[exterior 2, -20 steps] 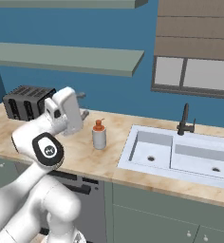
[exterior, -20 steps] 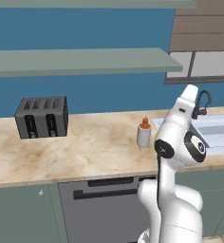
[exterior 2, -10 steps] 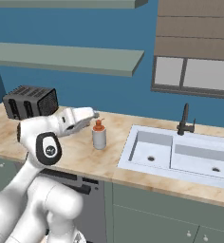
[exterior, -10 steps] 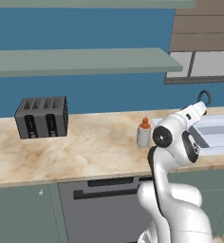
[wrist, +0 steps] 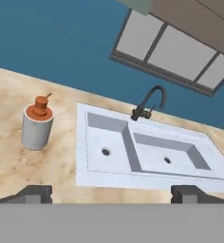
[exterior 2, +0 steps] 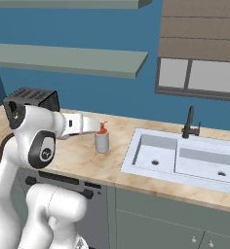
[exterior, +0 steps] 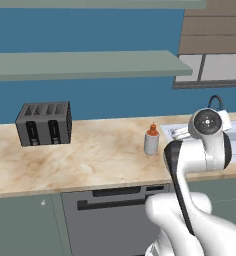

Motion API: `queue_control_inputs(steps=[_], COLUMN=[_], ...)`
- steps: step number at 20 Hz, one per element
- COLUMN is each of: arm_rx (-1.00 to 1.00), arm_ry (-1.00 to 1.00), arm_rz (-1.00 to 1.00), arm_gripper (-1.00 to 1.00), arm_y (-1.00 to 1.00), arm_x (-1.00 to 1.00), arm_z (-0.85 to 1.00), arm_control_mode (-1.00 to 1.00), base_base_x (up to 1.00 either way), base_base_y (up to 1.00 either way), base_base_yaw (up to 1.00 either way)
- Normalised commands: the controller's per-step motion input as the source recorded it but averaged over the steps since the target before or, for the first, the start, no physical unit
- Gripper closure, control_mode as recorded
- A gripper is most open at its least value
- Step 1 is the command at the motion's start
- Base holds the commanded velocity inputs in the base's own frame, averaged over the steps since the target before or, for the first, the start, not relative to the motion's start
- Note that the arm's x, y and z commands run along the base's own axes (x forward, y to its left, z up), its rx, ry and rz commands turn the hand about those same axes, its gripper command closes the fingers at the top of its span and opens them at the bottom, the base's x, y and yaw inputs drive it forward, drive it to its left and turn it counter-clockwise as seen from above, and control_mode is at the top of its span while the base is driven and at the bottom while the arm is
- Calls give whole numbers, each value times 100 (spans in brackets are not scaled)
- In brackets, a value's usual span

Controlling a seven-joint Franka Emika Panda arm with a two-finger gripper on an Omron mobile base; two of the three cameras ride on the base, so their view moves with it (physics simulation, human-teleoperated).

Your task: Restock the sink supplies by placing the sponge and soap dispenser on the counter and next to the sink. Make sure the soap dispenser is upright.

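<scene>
In the left base view the white double-basin sink (exterior: 235,131) at the right edge is cut off and partly hidden behind the arm, as is its black curved faucet (exterior: 216,101).

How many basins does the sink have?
2. In the hand view, the sink has one basin nearer the soap dispenser, the other basin beyond the divider, right of the faucet.

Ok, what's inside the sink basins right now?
Both basins of the sink look bare apart from a drain hole in each. The near inner walls are hidden below the rim, so anything small against them can't be seen.
</scene>
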Motion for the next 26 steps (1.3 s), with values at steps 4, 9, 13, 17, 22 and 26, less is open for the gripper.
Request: queue_control_inputs(steps=[4, 9, 13, 17, 22, 26], arm_rx=[5, 3, 1, 0, 0, 0], arm_ry=[7, 11, 6, 0, 0, 0], arm_rz=[18, 27, 15, 0, 0, 0], arm_gripper=[-100, -100, -100, -100, -100, -100], arm_y=[28, 13, 8, 0, 0, 0], arm_x=[0, 0, 0, 0, 0, 0], arm_z=[-69, -59, -28, 0, 0, 0], arm_control_mode=[-100, -100, 100, 100, 100, 100], base_base_x=[0, 0, 0, -18, -64, -63], base_base_y=[0, 0, 12, 12, 0, 0], base_base_yaw=[0, 0, 14, -2, -53, -71])
